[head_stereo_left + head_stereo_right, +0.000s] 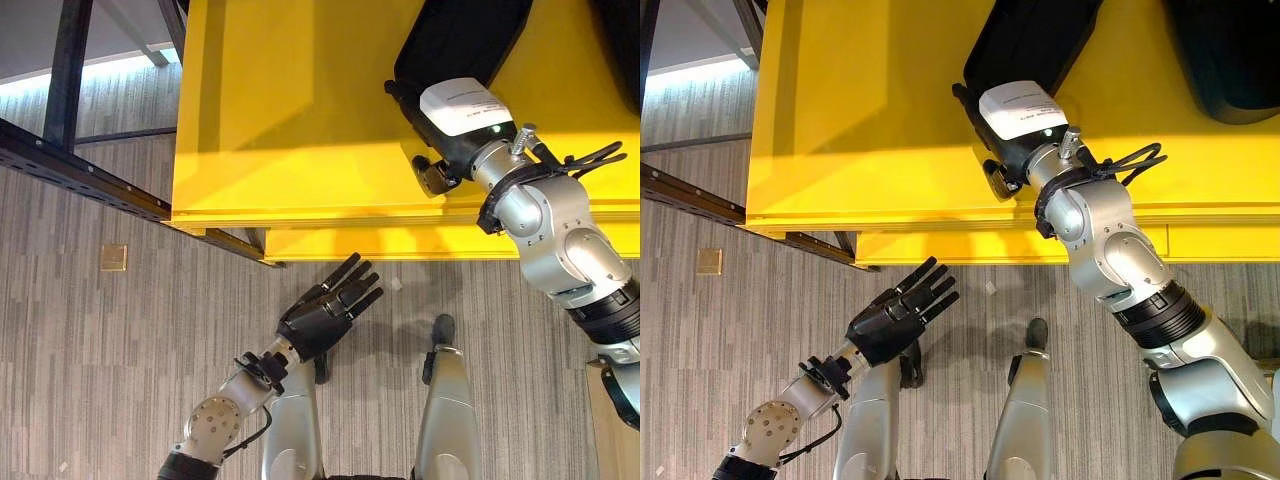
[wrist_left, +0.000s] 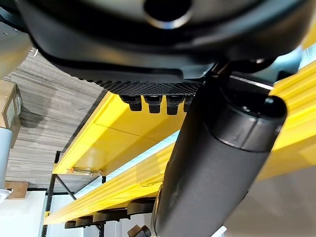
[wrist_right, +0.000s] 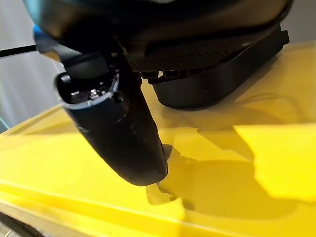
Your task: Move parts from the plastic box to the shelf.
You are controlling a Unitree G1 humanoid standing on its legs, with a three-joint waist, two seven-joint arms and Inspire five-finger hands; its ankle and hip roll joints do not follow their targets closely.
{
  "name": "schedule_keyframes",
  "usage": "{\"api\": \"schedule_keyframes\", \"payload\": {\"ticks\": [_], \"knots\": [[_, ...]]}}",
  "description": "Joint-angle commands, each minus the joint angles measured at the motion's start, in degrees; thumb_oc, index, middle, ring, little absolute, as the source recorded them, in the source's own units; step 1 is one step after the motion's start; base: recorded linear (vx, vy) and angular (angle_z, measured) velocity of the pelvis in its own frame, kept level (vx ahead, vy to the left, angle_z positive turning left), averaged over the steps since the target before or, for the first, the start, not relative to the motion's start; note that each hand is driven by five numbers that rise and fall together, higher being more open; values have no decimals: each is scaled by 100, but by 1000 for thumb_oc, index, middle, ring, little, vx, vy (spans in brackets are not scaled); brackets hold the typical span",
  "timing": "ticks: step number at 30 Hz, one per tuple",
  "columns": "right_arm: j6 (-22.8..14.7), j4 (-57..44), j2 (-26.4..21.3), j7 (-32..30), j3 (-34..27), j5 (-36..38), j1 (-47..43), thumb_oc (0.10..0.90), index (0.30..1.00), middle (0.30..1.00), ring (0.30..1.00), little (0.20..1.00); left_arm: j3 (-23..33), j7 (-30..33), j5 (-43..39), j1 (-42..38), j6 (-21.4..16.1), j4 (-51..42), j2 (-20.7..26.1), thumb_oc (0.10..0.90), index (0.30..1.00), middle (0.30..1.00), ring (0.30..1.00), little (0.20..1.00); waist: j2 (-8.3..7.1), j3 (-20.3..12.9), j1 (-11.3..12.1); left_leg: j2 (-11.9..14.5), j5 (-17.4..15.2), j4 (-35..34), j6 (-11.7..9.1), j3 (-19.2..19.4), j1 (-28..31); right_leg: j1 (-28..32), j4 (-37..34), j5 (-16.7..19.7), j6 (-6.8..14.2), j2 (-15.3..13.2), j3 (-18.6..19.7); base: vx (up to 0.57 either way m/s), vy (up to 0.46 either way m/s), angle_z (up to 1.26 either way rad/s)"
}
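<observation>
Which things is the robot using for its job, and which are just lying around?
For the job:
yellow shelf
black part on the shelf
right robot hand, at the part
left robot hand, open above the floor

Just there:
square floor plate
dark metal frame

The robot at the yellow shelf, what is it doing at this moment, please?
The robot reaches its right hand over the yellow shelf, at a black part that lies on the shelf surface. The hand is open and does not grip the part. A second black part lies further to the right. The left hand hangs open over the floor, below the shelf edge, and holds nothing.
</observation>
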Motion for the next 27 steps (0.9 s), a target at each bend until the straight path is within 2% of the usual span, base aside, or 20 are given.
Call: {"api": "schedule_keyframes", "payload": {"ticks": [1,11,15,21,27], "knots": [[-273,-621,-140,303,30,444,-1,900,1000,1000,1000,1000,136,-138,-307,145,-103,-1060,244,900,1000,1000,1000,1000,-129,-67,103,-317,-84,-364,389,293,257,231,1284,-1383,-612,479,-293,9,7,-4],[-384,-1470,-333,365,-278,924,414,900,1000,1000,1000,1000,146,-29,-365,170,-200,-1128,277,900,1000,1000,1000,1000,-173,-67,-9,-288,-119,-305,397,333,251,224,1313,-1400,-628,531,-256,0,0,0],[-354,-1686,-340,211,-386,1163,539,900,1000,1000,1000,1000,119,3,-396,149,-262,-1128,298,900,1000,1000,1000,1000,-189,-67,-49,-292,-137,-288,405,337,253,229,1310,-1403,-636,563,-231,0,0,0],[-301,-1562,-326,228,-383,952,534,900,1000,1000,1000,1000,93,-4,-399,158,-335,-1120,293,900,1000,1000,1000,1000,-178,-67,-54,-288,-142,-273,408,336,250,232,1319,-1409,-643,560,-227,0,0,0],[-25,-1326,-459,2,-445,629,617,900,1000,1000,1000,1000,94,-44,-367,178,-385,-1122,282,900,1000,1000,1000,1000,-181,-67,-60,-274,-128,-297,414,333,257,236,1336,-1424,-651,547,-244,0,0,0]]}}
